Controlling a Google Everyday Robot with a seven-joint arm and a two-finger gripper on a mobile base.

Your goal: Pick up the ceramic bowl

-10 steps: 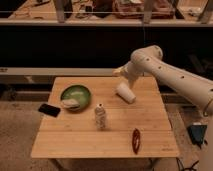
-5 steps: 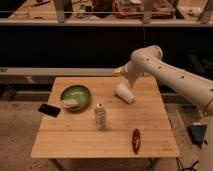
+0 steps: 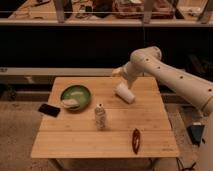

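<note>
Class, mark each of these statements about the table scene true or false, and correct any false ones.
1. The ceramic bowl sits on the table, toward the picture's left. True.
2. The gripper is touching the ceramic bowl. False: it hangs over the table's far edge, apart from the bowl, just above the white cup.
3. The white cup is inside the bowl. False: it is on the table, right of the bowl.
4. A small bottle stands upright nearer the camera than the bowl. True.

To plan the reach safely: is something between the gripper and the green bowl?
Nothing visible. The gripper hangs at the far edge of the table; only bare wood lies between it and the bowl.
</note>
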